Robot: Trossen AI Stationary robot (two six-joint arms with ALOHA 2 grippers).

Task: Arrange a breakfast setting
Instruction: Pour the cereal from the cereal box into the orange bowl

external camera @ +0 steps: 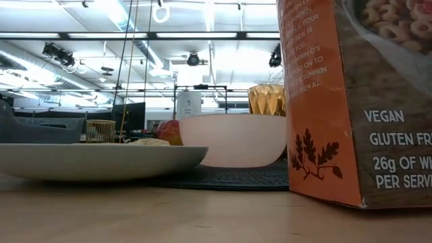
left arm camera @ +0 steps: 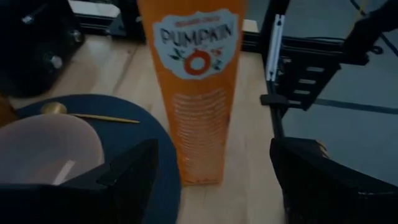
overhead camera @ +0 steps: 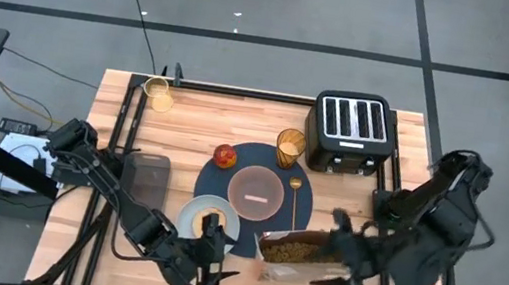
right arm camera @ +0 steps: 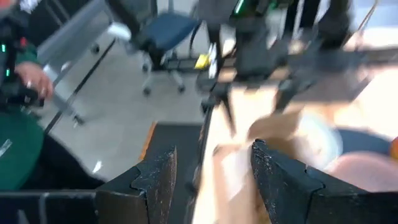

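Where the wooden table (overhead camera: 187, 117) ends, grey floor (overhead camera: 285, 6) begins

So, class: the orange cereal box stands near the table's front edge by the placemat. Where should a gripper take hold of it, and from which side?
Grip the cereal box across its narrow faces, near the top, coming down from above. It stands upright and tall, and the bowl and spoon crowd its placemat side, so a low sideways approach looks riskier.
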